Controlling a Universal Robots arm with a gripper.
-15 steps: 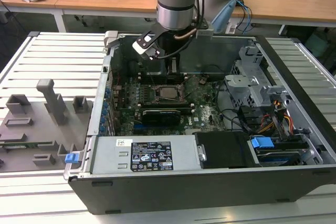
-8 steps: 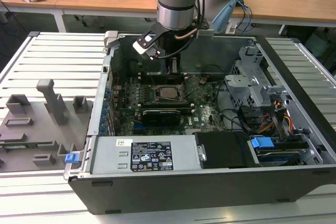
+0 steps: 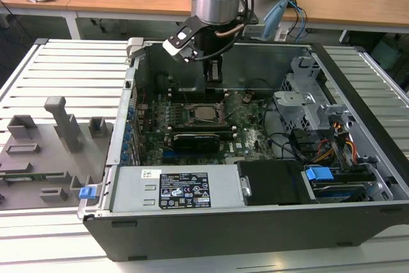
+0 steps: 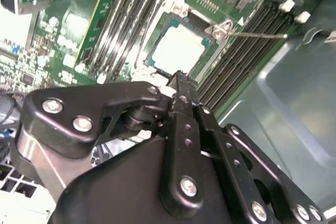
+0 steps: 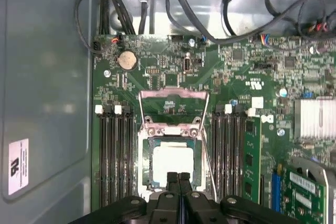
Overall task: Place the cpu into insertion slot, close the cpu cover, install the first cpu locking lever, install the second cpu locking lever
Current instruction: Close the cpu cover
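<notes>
Pinched shut and empty, the end effector (image 5: 178,176) hangs over the socket (image 5: 144,161) inside the open computer case (image 3: 255,234), which rests on the slatted worktop (image 3: 64,62). On the green motherboard (image 5: 168,72), the cpu cover (image 5: 172,103) lies flipped open, clear of the socket. The cpu (image 5: 170,162) sits in the socket, silver top up, and a thin lever rod (image 4: 257,35) juts out beside it.

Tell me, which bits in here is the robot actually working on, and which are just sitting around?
In the job:
cpu, lying in its socket
cover, tipped open
lever
end effector, shut, near the cpu

Just there:
coin battery
memory slots
heatsink
power supply
grey fixtures outside the case
</notes>
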